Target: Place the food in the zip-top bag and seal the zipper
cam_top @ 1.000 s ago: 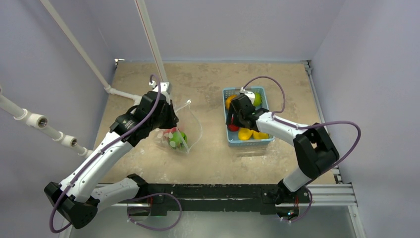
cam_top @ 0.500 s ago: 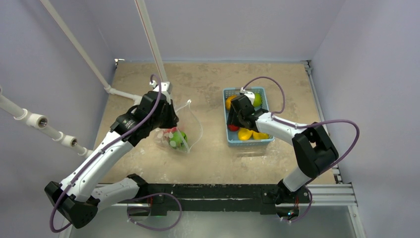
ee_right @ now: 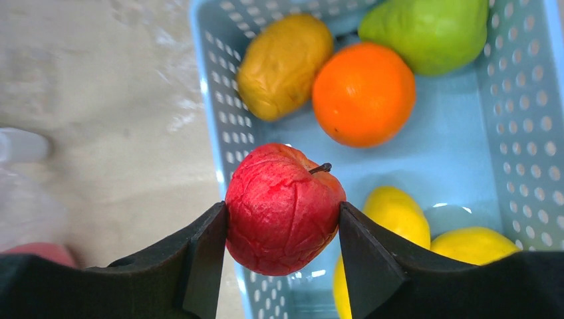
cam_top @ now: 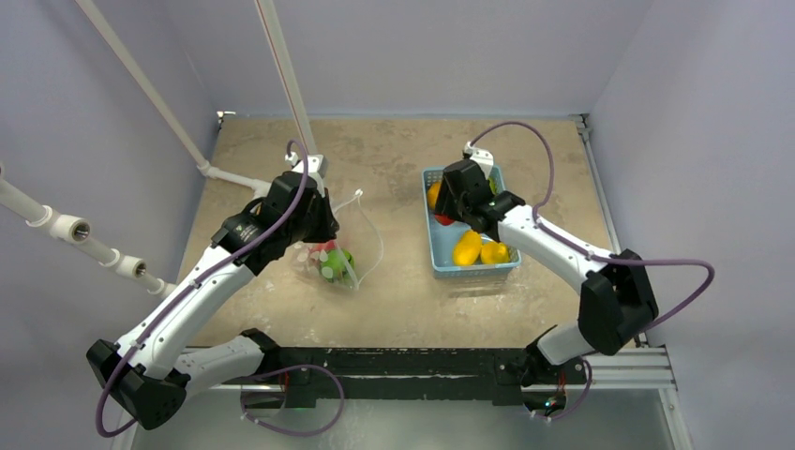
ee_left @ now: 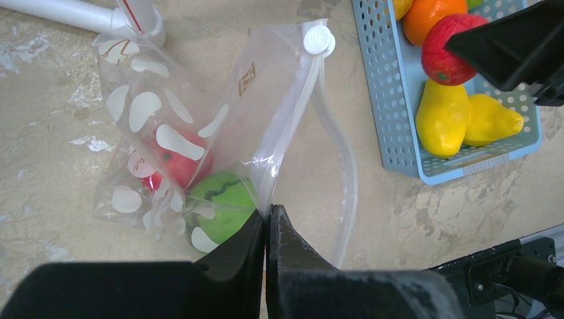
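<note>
The zip-top bag (ee_left: 199,126), clear with white dots, lies on the table with a red fruit (ee_left: 183,163) and a green fruit (ee_left: 223,206) inside. Its zipper (ee_left: 292,113) runs from a white slider (ee_left: 318,41) down to my left gripper (ee_left: 267,214), which is shut on the bag's mouth edge; the mouth gapes in a loop. My right gripper (ee_right: 282,222) is shut on a red apple (ee_right: 282,209), held above the light-blue basket (ee_right: 525,100). From above, the right gripper (cam_top: 448,214) hangs over the basket's left side, the left gripper (cam_top: 319,225) over the bag (cam_top: 336,262).
The basket (cam_top: 473,270) holds more food: an orange (ee_right: 362,93), a green pear (ee_right: 425,30), a brownish-yellow fruit (ee_right: 282,63) and yellow fruits (ee_right: 399,212). White pipes (cam_top: 234,178) run along the table's far left. Purple walls enclose the table.
My right gripper has shut on the red apple and risen out of the basket with it, the arm stretching farther back. The left arm and the bag have not moved.
</note>
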`<action>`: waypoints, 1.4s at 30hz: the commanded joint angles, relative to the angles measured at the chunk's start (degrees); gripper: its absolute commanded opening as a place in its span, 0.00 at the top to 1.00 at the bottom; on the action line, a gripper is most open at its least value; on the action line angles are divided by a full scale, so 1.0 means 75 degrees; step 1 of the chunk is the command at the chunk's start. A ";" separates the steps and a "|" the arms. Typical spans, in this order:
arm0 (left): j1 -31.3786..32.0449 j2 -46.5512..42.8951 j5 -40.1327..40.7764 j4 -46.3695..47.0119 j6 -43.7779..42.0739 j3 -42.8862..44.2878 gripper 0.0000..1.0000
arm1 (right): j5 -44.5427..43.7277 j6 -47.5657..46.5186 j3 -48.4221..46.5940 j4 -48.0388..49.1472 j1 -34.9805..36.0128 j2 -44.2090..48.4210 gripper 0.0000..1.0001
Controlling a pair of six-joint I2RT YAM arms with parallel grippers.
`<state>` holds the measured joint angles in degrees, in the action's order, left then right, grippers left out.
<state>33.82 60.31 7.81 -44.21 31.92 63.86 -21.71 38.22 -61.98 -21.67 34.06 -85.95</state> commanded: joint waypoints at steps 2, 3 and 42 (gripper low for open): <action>0.0002 -0.0026 0.0114 0.0241 0.0040 0.0099 1.00 | -0.0066 -0.0336 -0.0757 -0.0080 -0.0006 0.0560 0.91; 0.0002 -0.0020 0.0118 0.0242 0.0044 0.0114 1.00 | 0.0006 -0.0373 -0.0820 -0.0042 -0.0001 0.0648 0.91; -0.0001 -0.0028 -0.0001 0.0170 0.0318 0.0193 1.00 | 0.2118 -0.2260 -0.1482 0.2074 0.3233 0.0379 0.86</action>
<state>33.82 60.53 7.86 -44.21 33.47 63.86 -6.72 22.50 -70.81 -10.48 57.84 -82.50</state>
